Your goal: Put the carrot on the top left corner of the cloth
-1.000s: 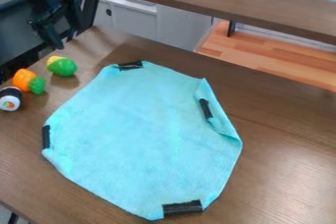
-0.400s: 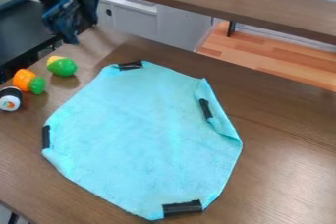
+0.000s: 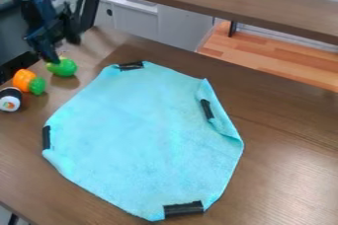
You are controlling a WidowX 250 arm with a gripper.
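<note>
At the far left, a black and white toy roll [image 3: 10, 99] is sitting on the brown table [image 3: 284, 174]. Just beside it, the orange carrot [image 3: 23, 79] is lying with its green end pointing toward the blue cloth [image 3: 145, 135], but it is not touching the cloth. The black gripper [image 3: 62, 51] is hanging above and to the right of the carrot in the view. Its two fingers are standing open, and the carrot is lying outside them, not between them. One fingertip is covering a bit of a green and yellow toy [image 3: 64, 68]; I can't tell if they are touching. Farther right, the cloth is lying spread out, with black strips [image 3: 184, 209] on its edges and its right side folding over.
</note>
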